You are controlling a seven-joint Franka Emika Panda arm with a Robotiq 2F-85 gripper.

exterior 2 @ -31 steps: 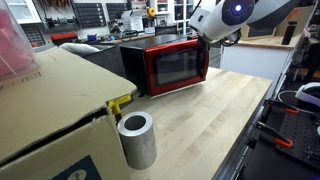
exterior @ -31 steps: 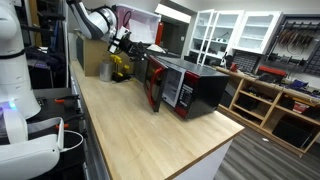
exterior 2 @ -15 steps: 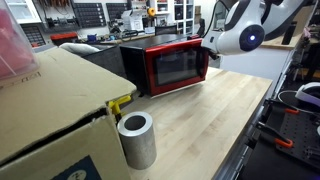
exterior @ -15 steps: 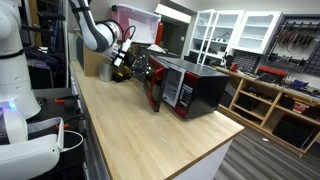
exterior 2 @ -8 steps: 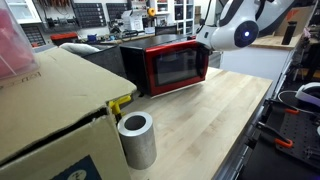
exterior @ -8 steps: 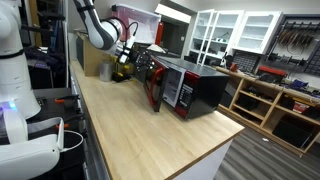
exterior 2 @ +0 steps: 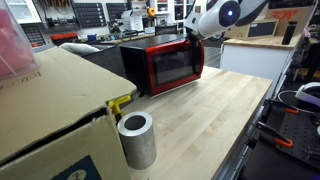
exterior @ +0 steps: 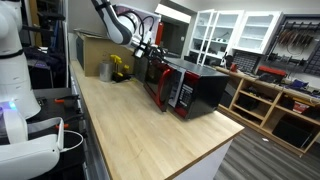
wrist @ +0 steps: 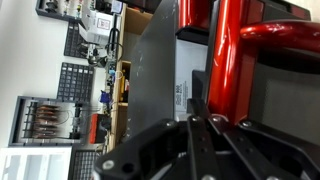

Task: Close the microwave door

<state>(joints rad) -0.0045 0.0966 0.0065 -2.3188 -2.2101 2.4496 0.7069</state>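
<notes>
The microwave (exterior: 205, 92) has a black case and stands on the wooden table. Its glossy red door (exterior: 160, 85) with a dark window (exterior 2: 170, 66) stands partly open in an exterior view; a clear gap is left. My gripper (exterior: 150, 50) is at the door's upper outer edge, also seen in an exterior view (exterior 2: 193, 32). In the wrist view the gripper (wrist: 200, 122) has its fingers pressed together with nothing between them, right next to the red door face and red handle (wrist: 228, 50).
A big brown cardboard box (exterior 2: 50, 100) and a grey metal cylinder (exterior 2: 136, 140) stand near one camera. A yellow object (exterior: 118, 66) lies by the box behind the microwave. A white robot body (exterior: 15, 80) stands beside the table (exterior: 130, 130). Cabinets stand behind.
The arm has swung toward the microwave. The red door has turned further toward closed but is still ajar.
</notes>
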